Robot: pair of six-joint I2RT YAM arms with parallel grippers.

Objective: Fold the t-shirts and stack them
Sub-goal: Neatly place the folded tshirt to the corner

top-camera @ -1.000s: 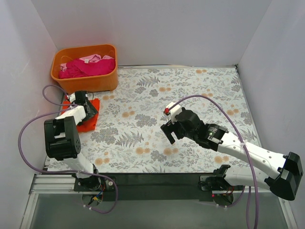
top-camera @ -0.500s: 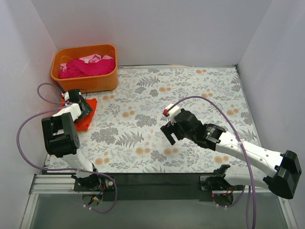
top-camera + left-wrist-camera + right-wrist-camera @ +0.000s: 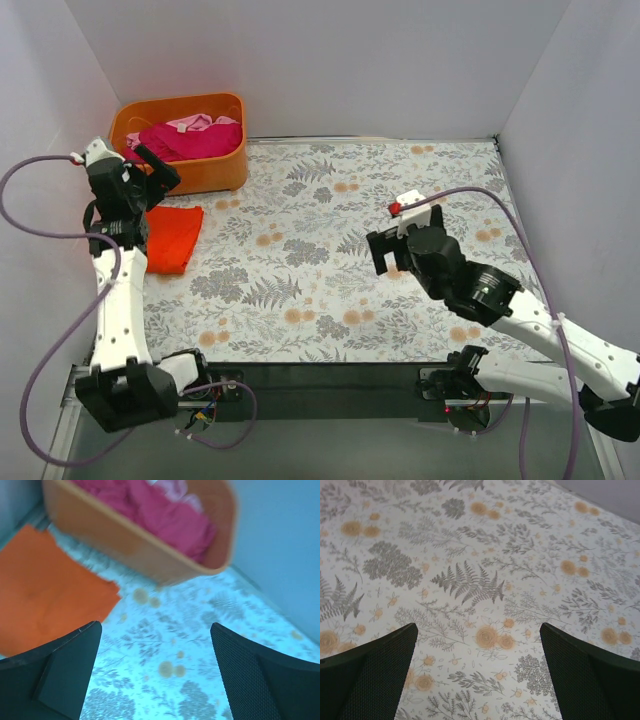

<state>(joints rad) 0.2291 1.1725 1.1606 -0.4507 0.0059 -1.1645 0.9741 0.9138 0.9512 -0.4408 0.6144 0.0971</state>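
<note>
A folded orange-red t-shirt (image 3: 170, 236) lies flat on the floral table at the far left; it also fills the left side of the left wrist view, orange-red t-shirt (image 3: 42, 587). A magenta t-shirt (image 3: 185, 140) and a pale pink t-shirt (image 3: 192, 122) are bunched inside the orange tub (image 3: 215, 172). My left gripper (image 3: 148, 167) is raised above the table between the folded shirt and the tub, open and empty. My right gripper (image 3: 385, 252) hovers over the middle right of the table, open, with only the patterned cloth (image 3: 490, 635) between its fingers.
The orange tub (image 3: 125, 540) stands in the back left corner against the white walls. White walls close in the table on the left, back and right. A purple cable loops off each arm.
The left arm has lifted off the folded orange-red shirt and swung up toward the tub, its jaws wider. The right gripper has risen and shifted right, opening further.
</note>
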